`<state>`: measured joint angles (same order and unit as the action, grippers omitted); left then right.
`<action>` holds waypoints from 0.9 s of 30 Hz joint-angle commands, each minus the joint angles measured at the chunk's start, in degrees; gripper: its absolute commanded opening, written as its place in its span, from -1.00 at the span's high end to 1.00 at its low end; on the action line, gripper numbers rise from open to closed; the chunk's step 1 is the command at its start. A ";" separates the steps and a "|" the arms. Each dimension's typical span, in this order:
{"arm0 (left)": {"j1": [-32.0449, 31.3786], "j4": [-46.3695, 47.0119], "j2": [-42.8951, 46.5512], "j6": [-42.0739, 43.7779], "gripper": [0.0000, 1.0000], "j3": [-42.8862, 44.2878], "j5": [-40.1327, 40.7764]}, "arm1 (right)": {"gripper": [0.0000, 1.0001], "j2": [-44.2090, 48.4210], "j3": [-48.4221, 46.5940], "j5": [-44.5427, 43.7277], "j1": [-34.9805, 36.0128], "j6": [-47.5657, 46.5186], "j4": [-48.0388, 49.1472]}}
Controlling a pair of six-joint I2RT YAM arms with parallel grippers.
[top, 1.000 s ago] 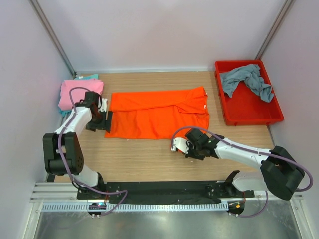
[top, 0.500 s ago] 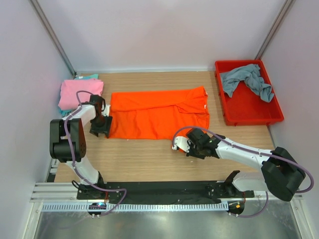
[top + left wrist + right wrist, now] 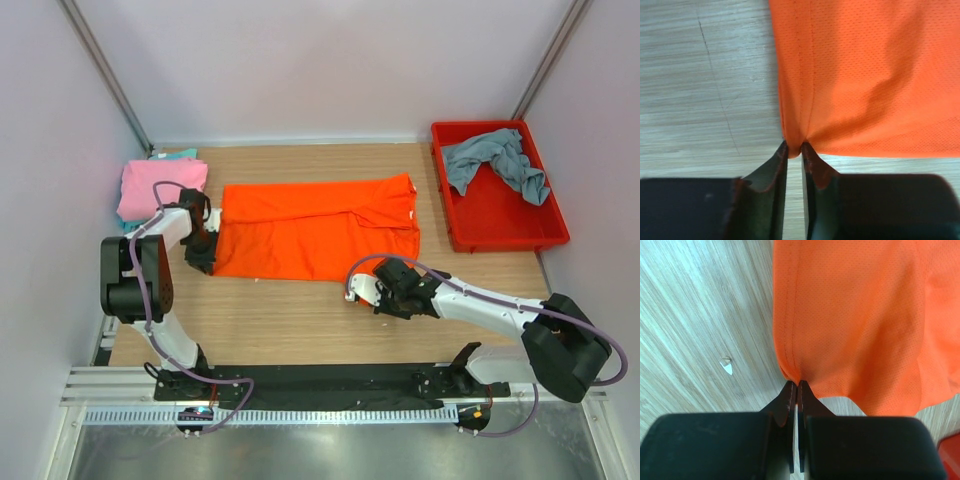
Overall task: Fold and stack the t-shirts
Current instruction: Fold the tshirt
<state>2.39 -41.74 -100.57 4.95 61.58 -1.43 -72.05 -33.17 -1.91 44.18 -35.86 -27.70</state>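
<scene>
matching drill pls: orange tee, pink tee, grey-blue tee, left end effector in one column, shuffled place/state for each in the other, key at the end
1. orange t-shirt
2. pink t-shirt
3. grey-blue t-shirt
4. left end effector

A. crumpled inside the red bin
B. shut on a corner of orange cloth
C. spread flat in the middle of the table
D. lying at the table's far-left corner

Pairs: 1-C, 2-D, 3-A, 4-B
</scene>
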 commanded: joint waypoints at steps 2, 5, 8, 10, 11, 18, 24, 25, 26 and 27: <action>0.16 2.45 -2.26 0.94 0.95 -1.20 -3.84 | 0.97 0.07 0.12 -1.51 -0.06 0.70 1.34; 0.33 1.92 -1.30 1.37 1.00 -1.29 -4.54 | 0.97 0.51 0.12 -2.65 -0.24 1.22 1.60; 0.24 -0.09 0.55 2.25 1.00 -1.03 -7.09 | 0.97 2.26 -0.23 -4.50 -1.20 1.75 1.95; 0.33 -1.50 1.78 2.78 1.00 -0.50 -8.40 | 0.97 5.32 -0.67 -4.51 -3.31 1.84 2.47; 0.24 -2.90 2.39 2.96 1.00 0.37 -8.67 | 0.97 6.47 -0.76 -4.42 -4.10 1.93 2.74; 0.16 -8.26 6.79 3.58 1.00 6.26 -9.99 | 0.97 8.51 -7.16 -5.82 -9.11 0.26 2.13; 0.24 -11.17 7.15 3.84 1.00 11.97 -11.40 | 0.97 5.80 -16.12 -6.61 -12.45 -2.29 2.13; 0.24 -11.78 6.62 3.93 1.00 12.68 -11.40 | 0.97 5.00 -17.27 -6.26 -13.06 -2.64 2.13; 0.24 -12.05 6.36 4.10 1.00 13.90 -11.49 | 0.97 4.29 -18.33 -6.17 -14.11 -3.07 2.39; 0.24 -12.14 6.18 4.19 1.00 14.53 -11.49 | 0.97 3.50 -20.16 -5.91 -14.65 -3.25 3.26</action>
<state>2.61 -51.13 -95.29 8.05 72.99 -11.20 -66.81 -48.45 -6.85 31.20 -37.28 -26.79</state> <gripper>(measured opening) 0.008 0.039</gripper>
